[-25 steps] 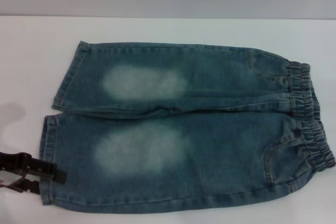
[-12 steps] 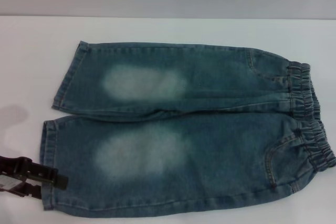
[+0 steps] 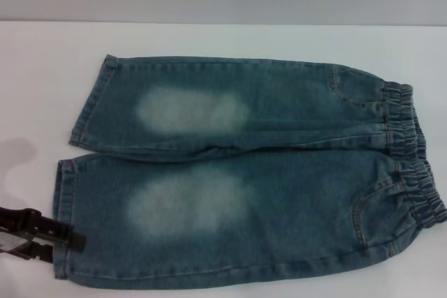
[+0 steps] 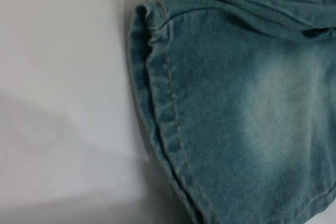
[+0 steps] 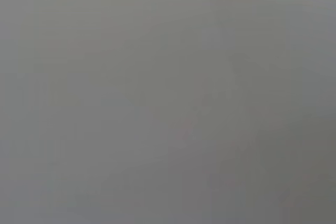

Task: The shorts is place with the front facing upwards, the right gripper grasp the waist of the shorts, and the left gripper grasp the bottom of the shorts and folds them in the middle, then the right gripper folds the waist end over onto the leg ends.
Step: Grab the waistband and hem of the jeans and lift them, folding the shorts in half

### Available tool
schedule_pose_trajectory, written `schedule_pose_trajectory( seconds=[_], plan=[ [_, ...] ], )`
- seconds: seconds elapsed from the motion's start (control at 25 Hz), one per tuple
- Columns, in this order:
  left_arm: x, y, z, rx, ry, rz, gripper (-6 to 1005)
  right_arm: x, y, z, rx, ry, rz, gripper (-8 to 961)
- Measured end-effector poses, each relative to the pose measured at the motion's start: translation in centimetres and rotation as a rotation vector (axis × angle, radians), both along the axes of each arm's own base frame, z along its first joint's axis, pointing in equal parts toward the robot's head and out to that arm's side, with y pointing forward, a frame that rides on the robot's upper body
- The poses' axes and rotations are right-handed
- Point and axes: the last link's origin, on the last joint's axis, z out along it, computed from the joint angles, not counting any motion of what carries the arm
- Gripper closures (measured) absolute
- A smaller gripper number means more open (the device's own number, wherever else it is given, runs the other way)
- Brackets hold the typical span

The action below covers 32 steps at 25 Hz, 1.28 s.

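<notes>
Right gripper: not being shown; right wrist view is being filled by blank grey. Shorts point(image 3: 237, 172): one pair, being laid flat on the table point(image 3: 42, 68), two faded patches up, waist at right, two hems at left. Left gripper point(image 3: 52, 236): being held at the near hem point(image 3: 63, 218), partly cut off; jaws open.

1. shorts point(image 3: 244, 172): blue-green denim, darker teal toward the edges
2. two pale, washed-out faded patches point(image 3: 188, 200) on the front, one per leg
3. hem point(image 4: 163, 103) just past the jaws: orange-brown stitching on blue
4. left gripper point(image 3: 59, 241): black
5. table point(image 3: 42, 68): plain white
</notes>
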Motion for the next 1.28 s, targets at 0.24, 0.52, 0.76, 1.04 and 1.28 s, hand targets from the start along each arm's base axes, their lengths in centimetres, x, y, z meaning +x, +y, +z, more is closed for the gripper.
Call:
schedule_pose_trajectory(
  seconds=[0.24, 0.52, 0.76, 1.04, 1.28],
  plan=[
    [0.1, 0.1, -0.2, -0.02, 0.017, -0.032, 280, 0.2, -0.2, 0.0, 0.007, 0.005, -0.009, 343],
    [0.3, 0.1, -0.6, -0.032, 0.016, -0.074, 482, 0.3, -0.4, 0.1, 0.012, 0.008, -0.015, 344],
    [0.6, 0.4, -0.5, -0.015, 0.024, -0.093, 758, 0.4, -0.4, 0.3, 0.018, 0.02, -0.011, 343],
    [0.7, 0.6, -0.6, -0.011, 0.026, -0.101, 970, 0.5, -0.4, 0.4, 0.02, 0.038, -0.002, 343],
    [1.0, 1.2, -0.2, 0.049, -0.012, -0.081, 977, 0.3, -0.4, 1.2, -0.009, 0.122, 0.101, 343]
  ],
)
